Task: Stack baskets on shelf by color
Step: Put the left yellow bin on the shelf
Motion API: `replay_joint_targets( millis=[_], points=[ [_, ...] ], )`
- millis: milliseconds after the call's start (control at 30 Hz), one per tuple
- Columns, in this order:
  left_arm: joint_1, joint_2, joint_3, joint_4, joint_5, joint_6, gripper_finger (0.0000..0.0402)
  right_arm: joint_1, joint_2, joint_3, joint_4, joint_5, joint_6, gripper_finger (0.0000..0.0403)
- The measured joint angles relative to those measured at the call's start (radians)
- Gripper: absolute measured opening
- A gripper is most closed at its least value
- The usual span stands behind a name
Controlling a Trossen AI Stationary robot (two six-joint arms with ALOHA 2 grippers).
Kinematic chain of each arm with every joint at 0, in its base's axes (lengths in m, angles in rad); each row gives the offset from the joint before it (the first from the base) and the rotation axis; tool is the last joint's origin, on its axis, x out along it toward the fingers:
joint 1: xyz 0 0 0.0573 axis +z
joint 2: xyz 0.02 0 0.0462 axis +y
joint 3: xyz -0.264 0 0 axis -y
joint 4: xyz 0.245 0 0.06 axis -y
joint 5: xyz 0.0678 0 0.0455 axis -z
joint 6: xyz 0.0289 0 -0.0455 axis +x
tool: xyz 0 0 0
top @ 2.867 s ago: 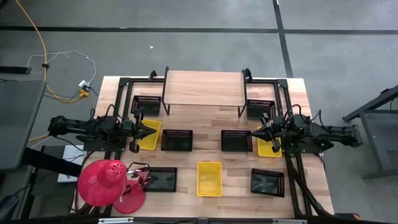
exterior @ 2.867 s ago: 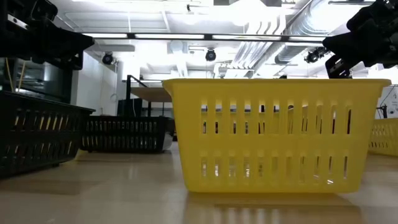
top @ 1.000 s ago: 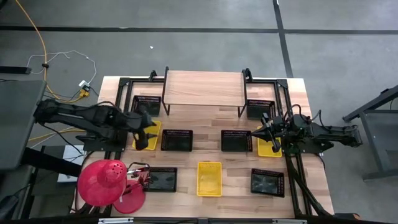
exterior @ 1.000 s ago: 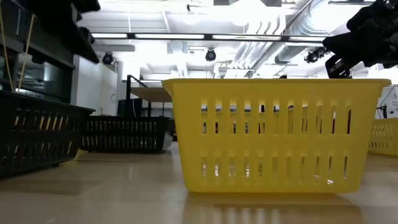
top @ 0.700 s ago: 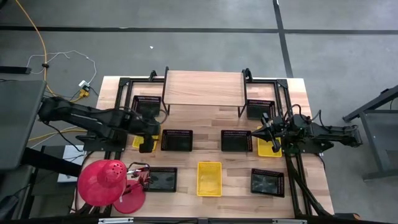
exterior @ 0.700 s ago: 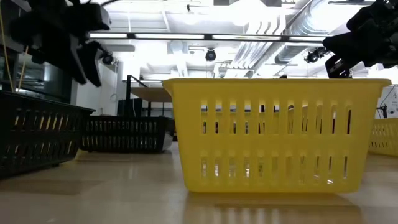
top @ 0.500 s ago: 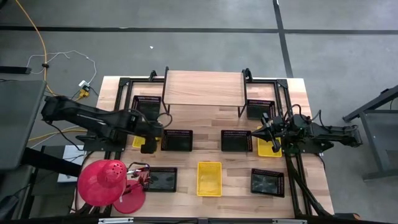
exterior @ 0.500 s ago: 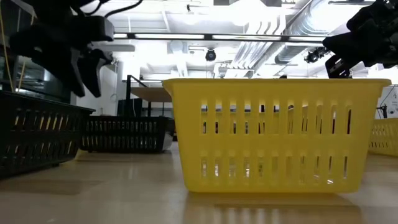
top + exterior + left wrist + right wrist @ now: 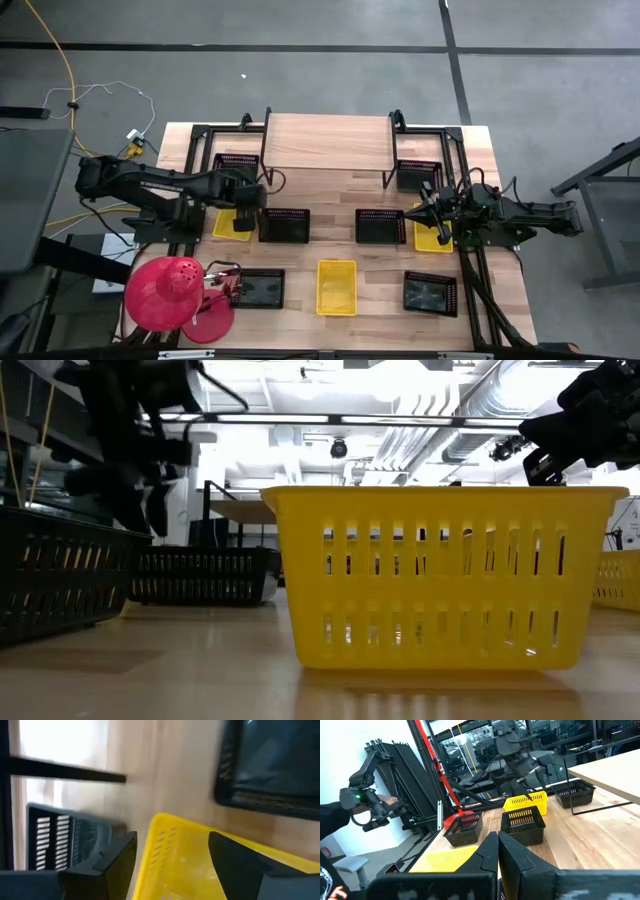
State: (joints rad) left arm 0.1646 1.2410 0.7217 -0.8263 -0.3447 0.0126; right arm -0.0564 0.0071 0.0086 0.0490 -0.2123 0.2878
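Yellow and black baskets stand on their bottoms on the table in front of the shelf, whose light board top is bare. My left gripper hangs open, pointing steeply down over the yellow basket at the left. In the left wrist view one finger is outside that basket's rim and the other is over its inside. My right gripper is shut and level above the yellow basket at the right.
Black baskets stand mid-table, and two more flank the shelf legs. The near row holds a black basket, a yellow one and another black one. A red dome sits at the near left corner.
My left gripper has swung toward the table's right and sunk, tipping from nearly level to steeply downward over the left yellow basket. It has opened. The baskets have not moved.
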Motion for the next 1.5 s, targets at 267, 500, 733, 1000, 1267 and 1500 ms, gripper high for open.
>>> replay_joint_targets(
  millis=[267,500,733,1000,1267,1500],
  points=[
    [0.112,0.031,0.0,-0.017,-0.003,0.131,0.0234,0.0,0.0,0.0,0.0,0.0,0.0,0.0],
    [0.152,0.031,-0.003,-0.051,0.066,0.292,0.0234,0.0,0.0,0.0,0.0,0.0,0.0,0.0],
    [0.186,0.031,-0.009,-0.048,0.076,0.417,0.0214,0.0,0.0,0.0,0.0,0.0,0.0,0.0],
    [0.233,0.031,-0.009,-0.049,0.167,0.425,0.019,0.0,0.0,0.0,0.0,0.0,0.0,0.0],
    [0.256,0.031,-0.009,-0.049,0.162,0.476,0.0186,0.0,0.0,0.0,0.0,0.0,0.0,0.0],
    [0.286,0.031,-0.009,-0.049,0.187,0.497,0.0186,0.0,0.0,0.0,0.0,0.0,0.0,0.0]
  ],
)
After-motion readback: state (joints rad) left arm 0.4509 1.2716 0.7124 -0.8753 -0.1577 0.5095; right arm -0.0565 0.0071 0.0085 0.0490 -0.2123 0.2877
